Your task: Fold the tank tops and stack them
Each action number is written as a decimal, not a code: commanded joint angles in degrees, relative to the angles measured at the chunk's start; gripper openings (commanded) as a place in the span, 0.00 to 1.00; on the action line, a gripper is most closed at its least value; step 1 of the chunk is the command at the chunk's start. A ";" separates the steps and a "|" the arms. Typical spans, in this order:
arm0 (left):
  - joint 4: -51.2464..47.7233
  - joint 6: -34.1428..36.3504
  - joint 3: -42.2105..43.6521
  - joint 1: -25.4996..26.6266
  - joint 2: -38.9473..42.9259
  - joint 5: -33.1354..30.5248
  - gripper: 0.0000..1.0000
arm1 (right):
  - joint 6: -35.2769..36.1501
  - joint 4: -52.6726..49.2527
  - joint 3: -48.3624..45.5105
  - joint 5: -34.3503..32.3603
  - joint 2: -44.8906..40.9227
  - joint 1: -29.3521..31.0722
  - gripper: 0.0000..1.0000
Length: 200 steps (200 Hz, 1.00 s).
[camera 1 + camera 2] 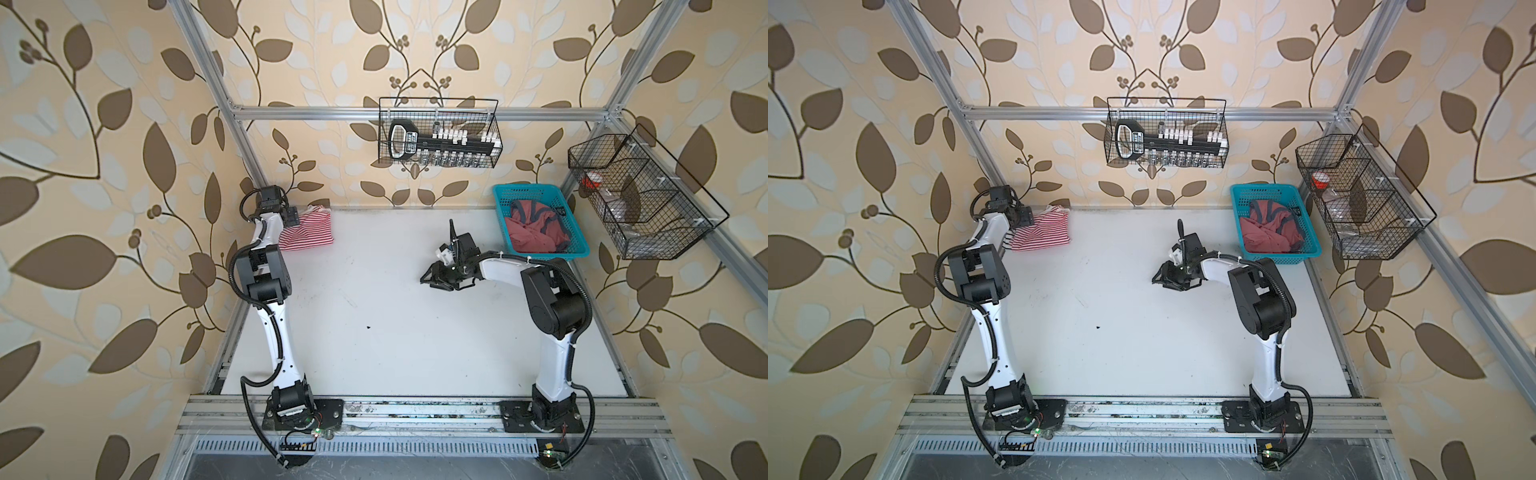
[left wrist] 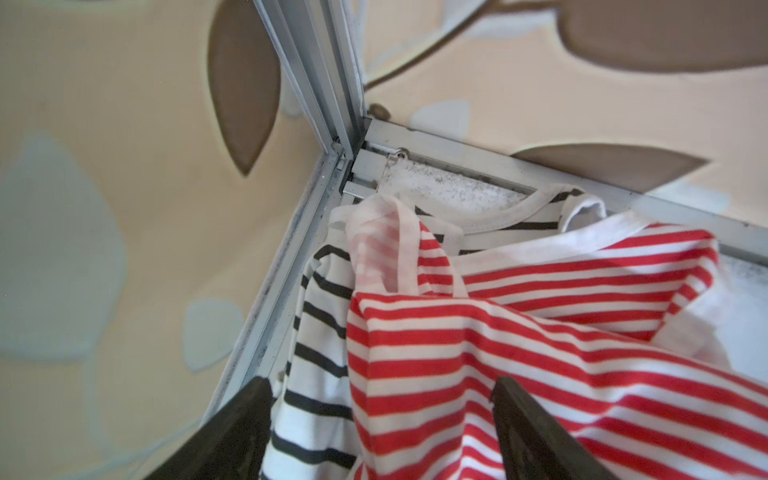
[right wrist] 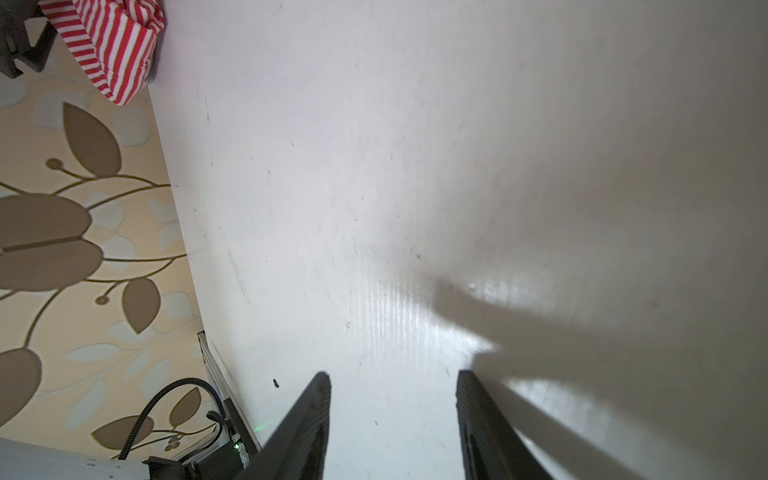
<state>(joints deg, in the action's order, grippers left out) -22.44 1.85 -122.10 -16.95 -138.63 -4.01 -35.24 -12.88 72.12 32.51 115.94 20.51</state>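
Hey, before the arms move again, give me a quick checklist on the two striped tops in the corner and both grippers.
1. The left gripper is open: ok, jaws apart above the red-striped top.
2. The red-striped top lies on the black-striped top: ok, stacked in the far left corner.
3. The stack is tidy: not ok, the red-striped top is rumpled, with a strap bunched up.
4. The right gripper is empty: ok, open over the bare table.
5. Nothing is left to fold: cannot tell, crumpled reddish cloth sits in the blue basket.
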 commanded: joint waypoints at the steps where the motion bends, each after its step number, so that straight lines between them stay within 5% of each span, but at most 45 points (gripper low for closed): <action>1: 6.08 -4.82 6.79 -0.22 11.66 4.22 0.86 | 4.04 -3.56 0.76 -2.94 -5.12 -1.00 0.51; 45: 11.28 -11.68 21.63 1.52 34.54 9.81 0.88 | 10.49 -5.24 -3.53 -6.78 -19.93 -7.05 0.56; 60: 7.97 -10.77 25.12 4.38 40.87 10.26 0.98 | 12.29 -4.48 -6.38 -8.75 -25.82 -9.92 0.59; 82: 6.37 -7.56 34.23 11.07 48.89 7.51 0.99 | 13.86 -2.31 -11.56 -13.05 -33.70 -14.71 0.63; 104: 5.55 -8.60 45.86 14.32 55.66 7.95 0.99 | 15.05 1.77 -17.89 -21.45 -40.09 -18.17 0.78; 111: 5.91 -9.43 49.91 14.68 59.02 7.87 0.99 | 15.88 2.66 -19.65 -25.09 -41.68 -18.55 0.99; 135: 11.08 -9.42 65.75 15.48 67.24 5.67 0.99 | 20.63 8.30 -26.25 -35.10 -44.90 -18.74 1.00; 166: 23.99 -9.93 81.66 15.47 71.02 -2.63 0.99 | 27.02 18.77 -34.46 -45.22 -45.07 -18.74 1.00; 200: 33.36 -7.63 88.69 15.46 67.27 -7.85 0.99 | 34.53 39.14 -45.56 -46.45 -43.27 -18.71 1.00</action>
<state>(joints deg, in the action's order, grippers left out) -3.42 -7.60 -35.22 -1.21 -70.91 -5.13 -8.64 7.84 32.62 -9.02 71.48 1.80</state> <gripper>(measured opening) 0.988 0.998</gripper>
